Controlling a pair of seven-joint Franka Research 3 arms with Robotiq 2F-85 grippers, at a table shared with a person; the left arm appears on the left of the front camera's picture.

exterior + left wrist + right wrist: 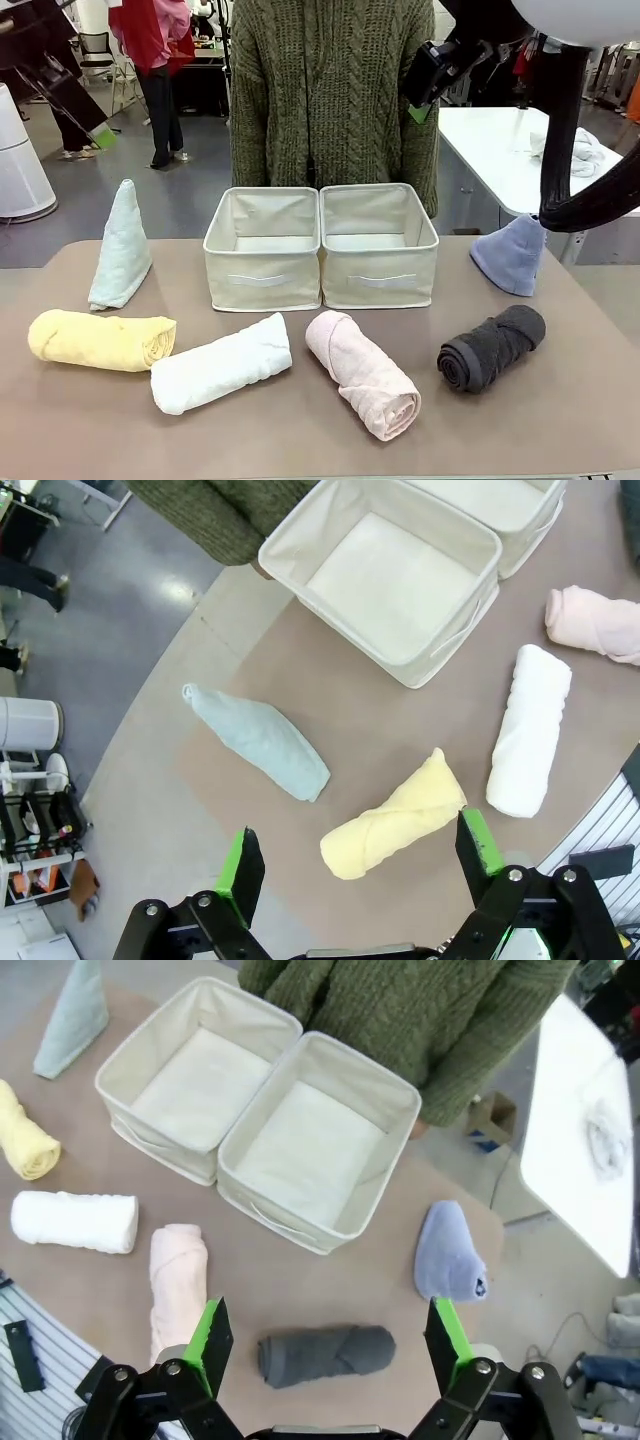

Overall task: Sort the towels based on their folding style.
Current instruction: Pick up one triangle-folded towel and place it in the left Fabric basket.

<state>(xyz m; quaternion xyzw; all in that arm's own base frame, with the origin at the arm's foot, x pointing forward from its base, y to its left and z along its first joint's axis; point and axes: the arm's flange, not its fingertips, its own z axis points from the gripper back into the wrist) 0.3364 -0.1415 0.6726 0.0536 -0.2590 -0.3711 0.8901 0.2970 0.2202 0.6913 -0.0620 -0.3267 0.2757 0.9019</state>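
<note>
Four rolled towels lie along the table's near side: yellow (pixel 100 340), white (pixel 220 376), pink (pixel 362 373) and dark grey (pixel 490 347). A pale green cone (pixel 120 245) stands at the far left, and a lavender-blue cone (pixel 510 255) sits at the far right. My left gripper (pixel 358 848) hangs open and empty high above the yellow roll (pixel 392 818), with the green cone (pixel 260 742) lying beyond it. High over the dark grey roll (pixel 325 1352), my right gripper (pixel 328 1322) is also open and empty, and the blue cone (pixel 448 1255) is off to one side.
Two cream fabric bins (pixel 263 248) (pixel 378 245) stand side by side at the table's middle back, both empty. A person in a green knitted sweater (pixel 335 90) stands right behind them. A white side table (pixel 500 140) with a whitish cloth bundle (pixel 580 145) is at the right.
</note>
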